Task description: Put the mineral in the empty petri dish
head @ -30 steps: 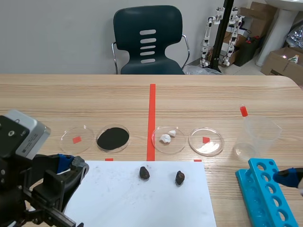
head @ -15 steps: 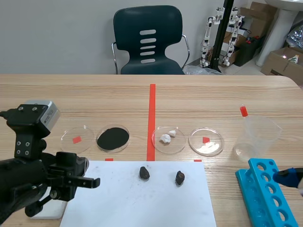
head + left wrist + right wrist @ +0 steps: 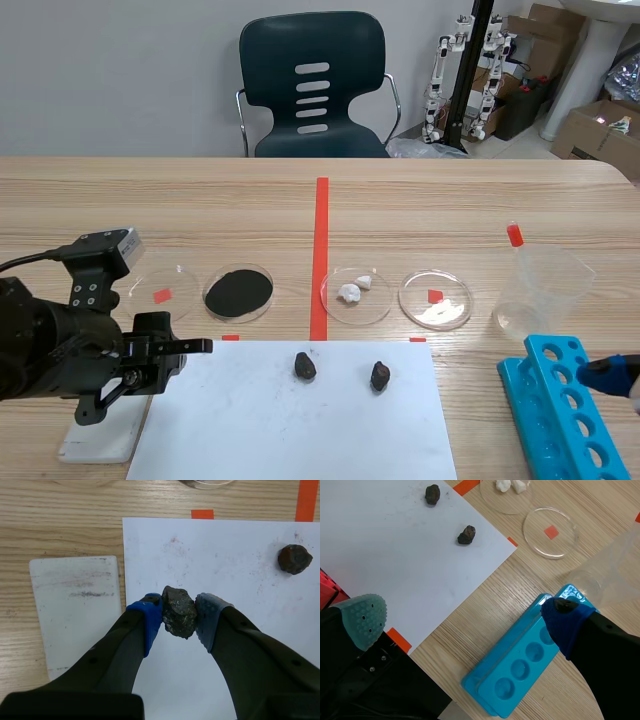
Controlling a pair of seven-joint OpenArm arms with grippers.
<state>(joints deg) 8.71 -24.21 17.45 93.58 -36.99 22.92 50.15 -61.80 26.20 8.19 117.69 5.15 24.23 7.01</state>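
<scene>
**Left jaws clamp a dark mineral over the paper**

The left jaws are clamped on a dark, rough mineral [image 3: 178, 611], pinched between the blue and grey pads. It hangs above the white paper sheet [image 3: 240, 555], near the edge beside a smudged white tile [image 3: 75, 610]. 2 more dark rocks lie on the sheet, the nearer rock [image 3: 305, 365] and the farther rock [image 3: 380, 376].

Beyond the sheet 4 petri dishes stand in a row on the table [image 3: 450, 200]: the left empty dish [image 3: 160, 293], the black powder dish [image 3: 238, 291], the white lump dish [image 3: 356, 294] and the right empty dish [image 3: 435, 298].

The right jaws stand wide apart, holding nothing, above the blue tube rack [image 3: 520, 665].
</scene>
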